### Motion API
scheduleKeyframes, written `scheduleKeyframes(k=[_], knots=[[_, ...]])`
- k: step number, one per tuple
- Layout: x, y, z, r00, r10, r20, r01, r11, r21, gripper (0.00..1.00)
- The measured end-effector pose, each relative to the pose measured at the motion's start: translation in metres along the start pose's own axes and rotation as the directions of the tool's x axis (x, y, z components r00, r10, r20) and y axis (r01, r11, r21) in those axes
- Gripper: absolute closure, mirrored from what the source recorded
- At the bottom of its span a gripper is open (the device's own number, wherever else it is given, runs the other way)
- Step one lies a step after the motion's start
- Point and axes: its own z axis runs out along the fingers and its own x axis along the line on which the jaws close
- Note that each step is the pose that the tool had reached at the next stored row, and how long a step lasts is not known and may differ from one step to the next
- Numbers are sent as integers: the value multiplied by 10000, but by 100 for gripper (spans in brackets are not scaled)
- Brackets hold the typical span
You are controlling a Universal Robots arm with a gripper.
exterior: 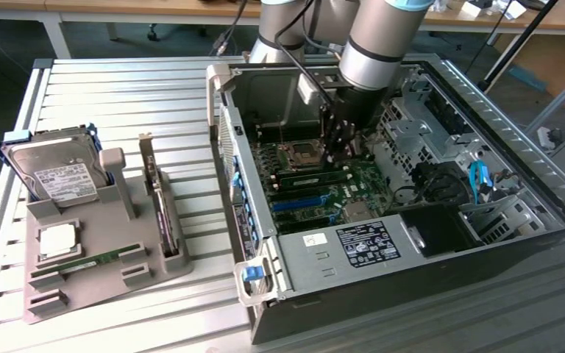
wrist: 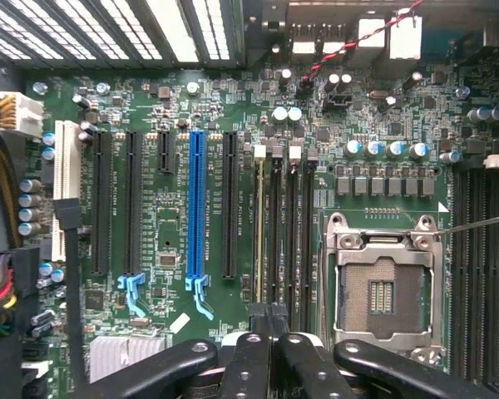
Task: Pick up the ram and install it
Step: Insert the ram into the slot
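Hand [wrist: 270, 345] hung shut inside the computer case [exterior: 518, 220] over the memory slots [wrist: 279, 233] — ram [wrist: 259, 229] seemingly seated already; seating likely wanted a firm downward press.

place: lab/workshop | evidence: slatted metal bench [exterior: 115, 81], opened computer case [exterior: 381, 243] (robot arm above)

Even, bright overhead light falls across the exterior view, so the slatted surface [exterior: 115, 88] looks pale and washed while the inside of the case [exterior: 430, 184] sinks into deep shadow around its lower black corner. In the wrist view the motherboard [wrist: 233, 208] is evenly lit and fairly sharp at its middle, with strong white glare on the slats behind it. The black fingers [wrist: 270, 366] close to the lens are soft and out of focus.
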Motion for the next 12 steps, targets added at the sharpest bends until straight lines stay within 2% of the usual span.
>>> scheduleKeyframes(k=[2, 12], knots=[[1, -9, -24, 10000, 2, -19, -2, 10000, -2, 89], [3, -237, -36, 10000, 0, -19, 0, 10000, -78, 89]])
